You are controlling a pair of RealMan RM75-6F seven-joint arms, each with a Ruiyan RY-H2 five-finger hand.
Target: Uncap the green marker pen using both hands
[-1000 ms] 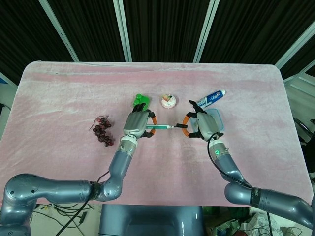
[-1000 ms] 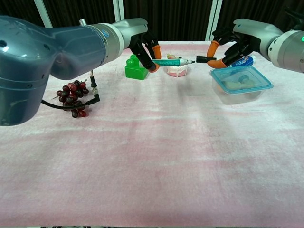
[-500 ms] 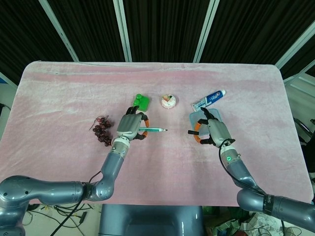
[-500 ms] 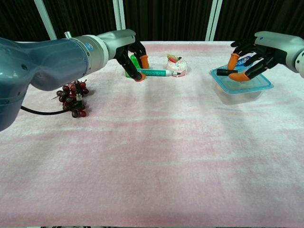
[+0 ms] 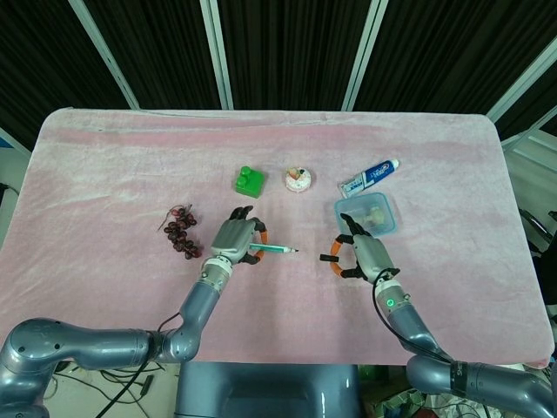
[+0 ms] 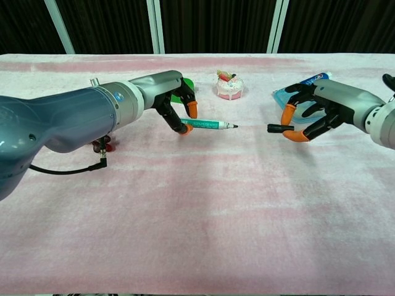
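My left hand (image 5: 237,239) (image 6: 177,105) pinches the green marker pen (image 5: 277,250) (image 6: 210,124) by its rear end. The pen lies level, with its bare dark tip pointing right. The tip is uncovered. My right hand (image 5: 361,254) (image 6: 311,114) holds the small black cap (image 5: 332,259) (image 6: 276,128) between orange-tipped fingers, a short gap to the right of the pen tip. Both hands hover low over the pink cloth near the front middle of the table.
Dark grapes (image 5: 181,232) (image 6: 102,146) lie left of my left hand. At the back stand a green block (image 5: 248,180) (image 6: 182,97), a small cake (image 5: 298,179) (image 6: 228,85), a lidded clear box (image 5: 365,213) (image 6: 290,98) and a toothpaste tube (image 5: 370,176) (image 6: 315,78).
Both hands have drawn back toward me and lower over the cloth. The pen and cap stay apart, the gap between them now smaller than half a second ago.
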